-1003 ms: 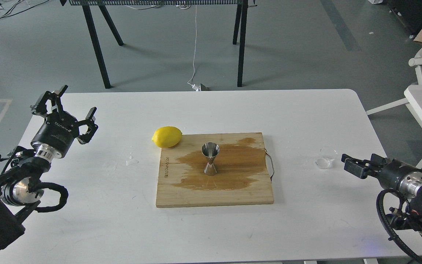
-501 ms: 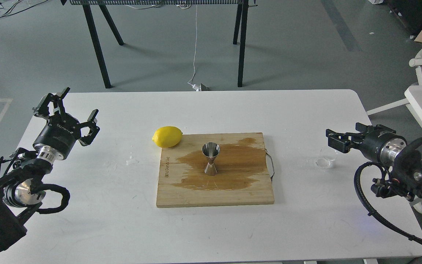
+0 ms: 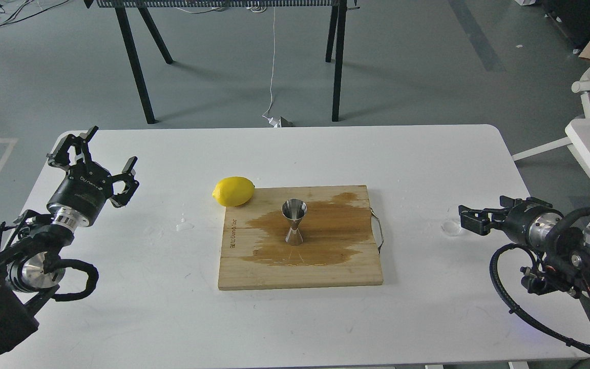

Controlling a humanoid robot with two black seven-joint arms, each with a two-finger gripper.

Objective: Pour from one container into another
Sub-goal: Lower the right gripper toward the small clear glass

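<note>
The clear glass cup [image 3: 450, 226] stands on the white table, right of the board, hard to make out against the tabletop. My right gripper [image 3: 463, 219] is low over the table, pointing left, its fingertips right at the cup's right side; the jaws look open and the cup's right edge is partly hidden behind them. The steel hourglass jigger [image 3: 294, 222] stands upright in the middle of the wooden cutting board [image 3: 254, 274]. My left gripper [image 3: 109, 147] hangs open and empty far off at the table's left side.
A yellow lemon [image 3: 233, 190] lies at the board's back left corner. A dark wet stain [image 3: 325, 233] spreads over the board around the jigger. A small puddle [image 3: 184, 224] lies left of the board. The board's metal handle [image 3: 378, 233] sticks out towards the cup.
My right gripper rose and moved left half a second ago, then dropped back down to the cup's level, ending close against its right side. The left gripper barely shifted.
</note>
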